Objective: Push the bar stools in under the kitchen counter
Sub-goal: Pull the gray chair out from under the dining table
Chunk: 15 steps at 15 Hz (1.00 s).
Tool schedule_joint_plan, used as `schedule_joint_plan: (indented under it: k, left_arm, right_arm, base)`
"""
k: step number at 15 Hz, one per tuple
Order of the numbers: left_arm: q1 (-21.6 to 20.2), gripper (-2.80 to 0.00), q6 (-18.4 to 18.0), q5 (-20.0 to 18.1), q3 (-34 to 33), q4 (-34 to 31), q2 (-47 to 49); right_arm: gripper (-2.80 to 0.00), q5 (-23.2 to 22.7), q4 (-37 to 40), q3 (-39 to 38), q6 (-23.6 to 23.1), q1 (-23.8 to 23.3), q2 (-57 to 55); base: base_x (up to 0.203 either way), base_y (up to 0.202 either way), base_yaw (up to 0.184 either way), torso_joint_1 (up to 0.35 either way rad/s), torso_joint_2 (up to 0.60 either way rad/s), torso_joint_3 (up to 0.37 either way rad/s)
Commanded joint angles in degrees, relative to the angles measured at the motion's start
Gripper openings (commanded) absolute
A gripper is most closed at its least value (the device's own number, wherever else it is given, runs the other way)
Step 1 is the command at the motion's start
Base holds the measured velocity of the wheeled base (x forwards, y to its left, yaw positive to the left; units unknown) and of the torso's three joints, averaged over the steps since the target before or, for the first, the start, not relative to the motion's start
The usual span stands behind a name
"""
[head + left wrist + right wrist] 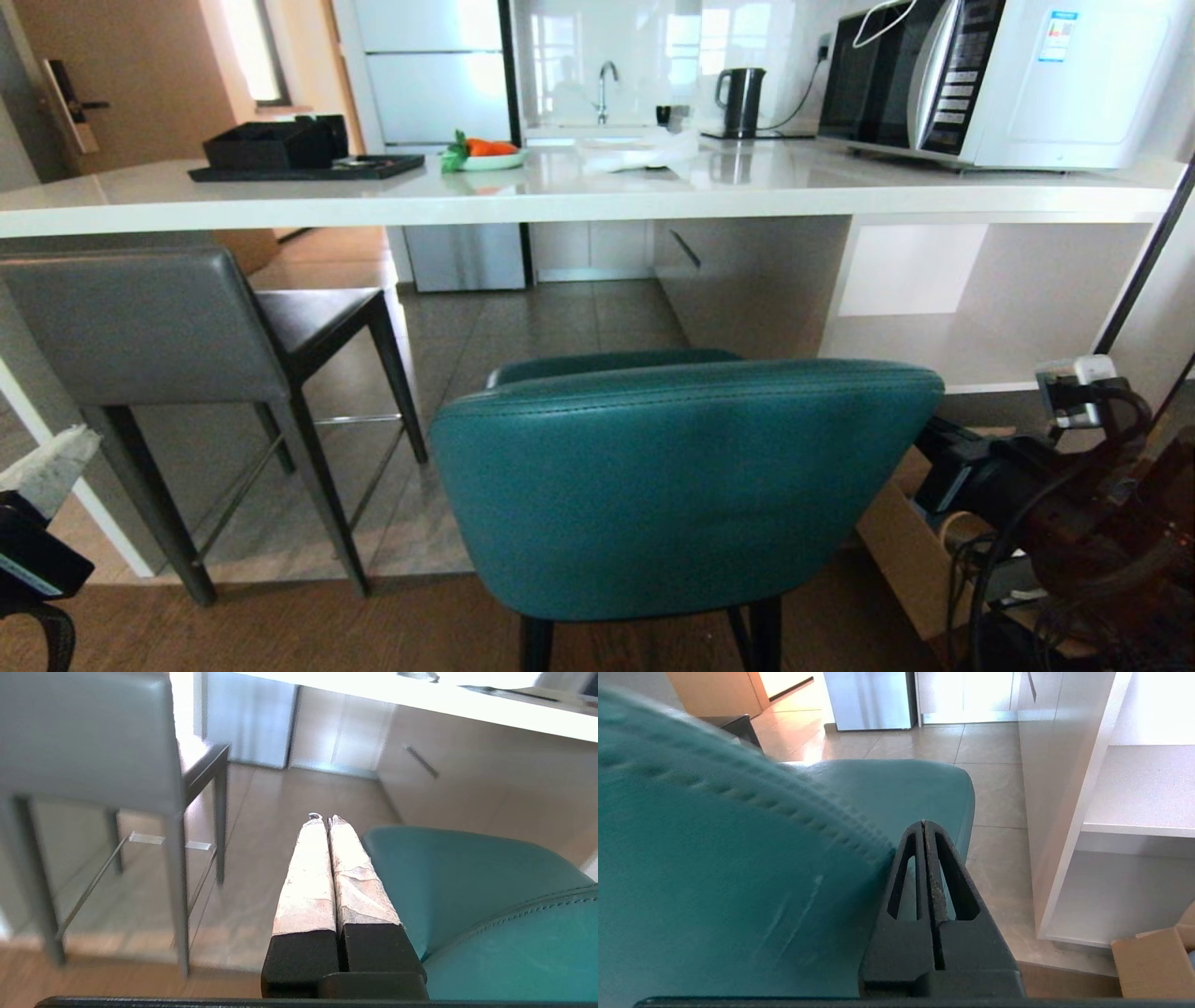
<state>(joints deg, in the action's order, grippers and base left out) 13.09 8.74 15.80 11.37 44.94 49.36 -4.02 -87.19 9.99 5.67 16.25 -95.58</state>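
From the head camera, two stools stand before the counter (560, 201). The grey stool (140, 322) is on the left, its seat already reaching under the slab while its back stays outside the edge. The teal stool (686, 485) stands in the middle, nearest the robot and clear of the counter, so it looks like the one in hand. The left gripper (47, 471) shows only at the lower left edge, well apart from the grey stool. The right arm (1027, 485) sits just beside the right end of the teal back. On the counter there is one microwave (1004, 79), one kettle (740, 101), one black tray (308, 170) and one plate (490, 161).

In the left wrist view, the left gripper (322, 820) has its two padded fingers pressed together, holding nothing, beside the teal seat (448, 882). The grey stool (88, 746) stands off to the other side, apart from the fingers.

In the right wrist view, the right gripper (923, 826) is also closed and empty, its fingers lying against the edge of the teal back (714, 872). The shelf unit (1134, 826) is near on the far side, with one cardboard box (1153, 966) at the floor.

The step appears to be pushing the teal stool inward. The next move calls for a leftward nudge with the closed right gripper alone on the back, keeping clear of the shelf unit.
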Motion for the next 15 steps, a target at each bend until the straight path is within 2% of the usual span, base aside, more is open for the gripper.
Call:
schedule_joint_plan:
  k: [1,5,15]
  left_arm:
    - [-2.05,-2.80,0.30,-0.29,3.13,-4.20,-7.34]
    - [-4.65,-2.80,0.27,-0.91,6.86,-10.85,-10.86]
    - [-5.97,-2.80,0.22,-1.56,7.75,-14.52,-14.24]
  right_arm:
    - [-2.80,0.32,-0.48,-1.38,-0.12,1.06,1.84]
    - [-2.80,0.75,-0.48,-1.96,-0.13,2.16,2.90]
    - [-2.80,1.64,-0.48,-3.45,-0.13,7.18,4.67]
  base:
    - [0.000,0.000,0.000,0.000,0.00,0.000]
    - [0.000,0.000,0.000,0.000,0.00,0.000]
    - [0.000,0.000,0.000,0.000,0.00,0.000]
